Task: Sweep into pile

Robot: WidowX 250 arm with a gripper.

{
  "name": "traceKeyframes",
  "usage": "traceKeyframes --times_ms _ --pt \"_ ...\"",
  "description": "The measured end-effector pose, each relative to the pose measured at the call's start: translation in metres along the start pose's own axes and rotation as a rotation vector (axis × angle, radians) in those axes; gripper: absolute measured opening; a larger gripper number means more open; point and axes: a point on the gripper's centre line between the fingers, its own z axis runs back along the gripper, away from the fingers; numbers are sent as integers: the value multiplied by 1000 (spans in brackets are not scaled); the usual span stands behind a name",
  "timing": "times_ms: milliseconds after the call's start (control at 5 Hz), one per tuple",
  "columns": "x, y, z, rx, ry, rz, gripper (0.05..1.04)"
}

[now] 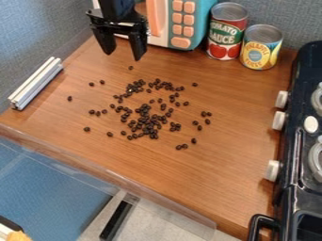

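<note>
My gripper hangs at the top left of the camera view, above the back of the wooden counter, its two fingers apart with nothing between them. Dark brown beans lie scattered over the middle of the counter, densest in a patch just left of centre and a smaller cluster behind it. Single beans are strewn around these, among them one bean just below the gripper and several at the left and right.
A teal toy microwave, a red can and a yellow can stand along the back. White-grey bars lie at the left edge. The black stove borders the right; a clear rim runs along the front.
</note>
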Motion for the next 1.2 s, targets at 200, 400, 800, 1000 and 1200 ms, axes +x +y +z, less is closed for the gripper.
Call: traceKeyframes --times_ms 200,400,800,1000,1200 --pt "-6 0 -15 -13 42 7 1001" --pt "-9 0 -16 -19 58 -3 1001" --pt "-33 48 -19 -30 107 -23 1001" --pt "-46 60 -25 60 62 5 1001" --pt "-66 74 -23 149 26 44 1001"
